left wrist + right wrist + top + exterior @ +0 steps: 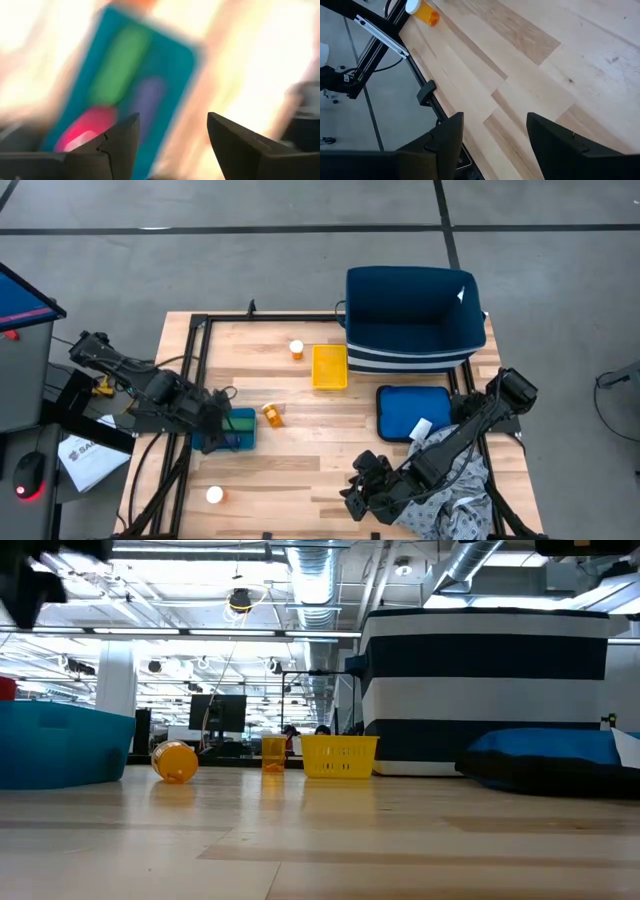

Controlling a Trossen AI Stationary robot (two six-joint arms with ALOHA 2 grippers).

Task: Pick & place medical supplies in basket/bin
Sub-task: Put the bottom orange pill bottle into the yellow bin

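Two dark fingers (120,145) of the left gripper (172,145) stand parted — nothing between them. Beyond, toward eleven o'clock, a blurred teal rectangular tray (175,65) holds green (115,65), purple (145,100) and pink-red (87,132) shapes — light wooden table (250,65) around.

Table (300,450): pale matt wood planks, dark metal frame. Yellow basket (329,367): perforated plastic. Pill bottles (272,415): translucent orange plastic. Cloth (455,500): soft, crumpled, patterned grey.

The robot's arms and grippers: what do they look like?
Both arms are dark, nearly black, built of chunky jointed segments. The left arm has a small yellow fitting near its base. Each ends in two flat, wedge-shaped dark fingers, as on the left gripper and right gripper.
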